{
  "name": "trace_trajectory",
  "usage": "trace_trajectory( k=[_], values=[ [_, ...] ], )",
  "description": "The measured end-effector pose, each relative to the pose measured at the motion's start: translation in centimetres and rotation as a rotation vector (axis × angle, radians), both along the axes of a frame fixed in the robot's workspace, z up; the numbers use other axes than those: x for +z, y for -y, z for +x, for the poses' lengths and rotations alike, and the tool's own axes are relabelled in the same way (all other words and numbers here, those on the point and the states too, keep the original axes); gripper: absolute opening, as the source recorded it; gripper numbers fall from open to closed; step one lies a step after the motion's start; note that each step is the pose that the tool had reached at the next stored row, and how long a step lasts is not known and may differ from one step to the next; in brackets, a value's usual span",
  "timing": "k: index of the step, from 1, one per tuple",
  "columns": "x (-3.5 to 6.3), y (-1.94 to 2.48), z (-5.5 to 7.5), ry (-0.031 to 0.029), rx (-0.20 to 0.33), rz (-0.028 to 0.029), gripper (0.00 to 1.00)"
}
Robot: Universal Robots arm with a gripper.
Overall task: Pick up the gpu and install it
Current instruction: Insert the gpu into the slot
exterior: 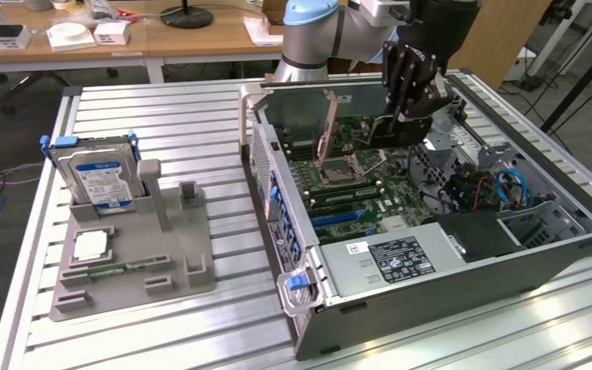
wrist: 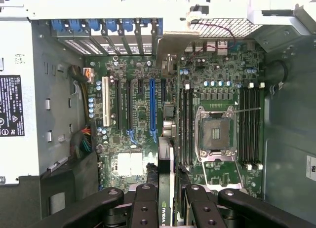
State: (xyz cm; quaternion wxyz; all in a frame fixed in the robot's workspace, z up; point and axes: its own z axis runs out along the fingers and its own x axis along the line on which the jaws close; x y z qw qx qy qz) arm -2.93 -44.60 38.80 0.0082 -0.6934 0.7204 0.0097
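**Gripper (wrist: 169, 201) clamps the gpu (wrist: 166, 169) inside the open case**

The gripper is closed on the gpu, pinching both faces of the thin card. The card hangs edge-on, with a green logo showing at the grip. It is inside the computer case (exterior: 543, 254), over the motherboard (wrist: 133, 104), between the blue slot (wrist: 152, 107) and the CPU socket (wrist: 215, 134). I cannot tell whether its lower edge touches the board.

In the exterior view the arm (exterior: 317, 31) comes down into the case at about 1 o'clock, and the power supply (exterior: 399, 258) lies at 5 o'clock. At 9 o'clock, well apart from the case, a grey holder (exterior: 178, 254) stands on the slatted table (exterior: 173, 116). It carries 1 hard drive (exterior: 95, 173) upright and 1 green memory stick (exterior: 121, 268) standing on its long edge.
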Motion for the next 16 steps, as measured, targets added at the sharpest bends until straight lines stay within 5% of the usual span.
trace_trajectory(
  k=[16],
  values=[
    [-0.59,0.0,-0.01,0.0003,0.0,0.0,0.26]
  ],
)
